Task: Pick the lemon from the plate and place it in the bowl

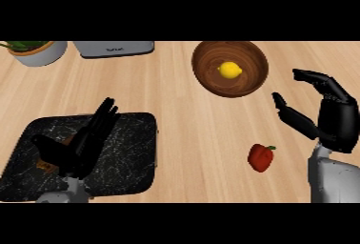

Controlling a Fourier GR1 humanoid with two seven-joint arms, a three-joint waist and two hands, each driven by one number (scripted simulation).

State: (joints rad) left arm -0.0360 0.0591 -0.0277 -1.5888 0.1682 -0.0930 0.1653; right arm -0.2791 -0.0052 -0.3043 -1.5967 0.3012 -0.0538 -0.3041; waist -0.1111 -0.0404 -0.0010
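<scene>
At the near edge, two grey forearms come up into the head view. The left forearm ends in the left robot hand, which lies over a dark, marbled square plate at the near left of the wooden bench. Its fingers are straight and held close together, pointing away from the robot and a little to the right, with the thumb set off to the left. It holds nothing. A small brown patch shows on the plate beside the palm, too hidden to tell what it is.

On the right, the right forearm rises to the right robot hand, which is above the bench near the right edge. It is spread and empty: the thumb reaches out to the left, while the fingers arch over above it, with a wide gap between them.

A red pepper lies on the bare bench just left of the right forearm, well apart from the plate.

Farther out, a round wooden bowl sits on the bench, up and to the left of the right robot hand and apart from it. The lemon rests inside the bowl, near its middle.

At the far edge, a silver toaster stands left of the bowl, and a white pot with green leaves sits in the far left corner.
</scene>
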